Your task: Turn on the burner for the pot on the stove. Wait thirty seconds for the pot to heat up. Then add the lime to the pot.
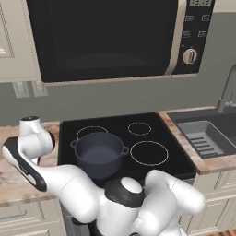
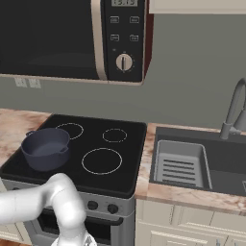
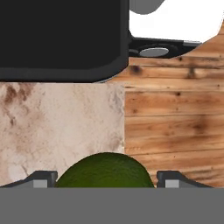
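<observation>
The dark grey-blue pot (image 1: 99, 154) (image 2: 45, 149) stands lidless on the front left ring of the black stove (image 1: 159, 126) (image 2: 127, 144). Black knobs (image 2: 91, 205) line the stove's grey front. In the hand view the green lime (image 3: 105, 169) shows against the marble counter (image 3: 61, 127), beside the stove's black edge (image 3: 65, 39). My gripper (image 3: 107, 178) has one fingertip on each side of the lime. I cannot tell whether they touch it. In the left base view my arm bends left over the counter beside the stove.
A black microwave (image 1: 106, 37) (image 2: 57, 33) hangs above the stove. To the right are a sink (image 1: 207, 136) (image 2: 180, 166) and a faucet (image 1: 226, 92). The counter edge drops to the wood floor (image 3: 175, 122) close beside the lime.
</observation>
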You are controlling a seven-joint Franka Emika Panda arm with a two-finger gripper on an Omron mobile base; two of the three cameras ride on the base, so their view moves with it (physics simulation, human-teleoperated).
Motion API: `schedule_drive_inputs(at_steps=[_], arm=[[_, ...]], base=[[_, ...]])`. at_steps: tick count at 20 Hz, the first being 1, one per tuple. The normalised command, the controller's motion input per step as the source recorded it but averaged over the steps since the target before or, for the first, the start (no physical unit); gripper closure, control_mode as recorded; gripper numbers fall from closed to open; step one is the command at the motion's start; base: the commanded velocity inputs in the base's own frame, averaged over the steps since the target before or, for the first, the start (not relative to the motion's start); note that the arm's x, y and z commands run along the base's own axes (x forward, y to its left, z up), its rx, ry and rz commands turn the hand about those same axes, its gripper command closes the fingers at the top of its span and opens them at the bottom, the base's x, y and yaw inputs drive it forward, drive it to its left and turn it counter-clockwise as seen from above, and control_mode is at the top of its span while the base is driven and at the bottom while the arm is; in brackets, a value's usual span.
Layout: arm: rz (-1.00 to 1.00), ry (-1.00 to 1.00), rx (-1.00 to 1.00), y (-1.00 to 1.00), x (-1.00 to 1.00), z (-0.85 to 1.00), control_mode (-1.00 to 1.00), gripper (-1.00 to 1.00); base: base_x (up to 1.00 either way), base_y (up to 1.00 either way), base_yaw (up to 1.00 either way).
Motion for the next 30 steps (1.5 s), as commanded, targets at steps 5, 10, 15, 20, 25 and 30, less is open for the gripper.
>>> schedule_drive_inputs(at_steps=[5,10,15,20,25,30], arm=[[-0.02,0.0,-0.13,-0.1,-0.05,0.34,-1.0,1.0],[0.0,-0.06,-0.11,-0.1,-0.05,0.29,-1.0,1.0],[0.0,-0.12,0.0,-0.06,-0.06,0.01,-1.0,1.0],[0.0,-0.05,-0.01,-0.18,0.02,0.0,-1.0,1.0],[0.0,-0.03,-0.03,-0.03,0.03,0.09,-1.0,1.0],[-0.01,0.0,-0.08,-0.13,0.16,0.09,-1.0,1.0]], base=[[0.0,0.0,0.0],[0.0,0.0,0.0],[0.0,0.0,0.0],[0.0,0.0,0.0],[0.0,0.0,0.0],[0.0,0.0,0.0]])
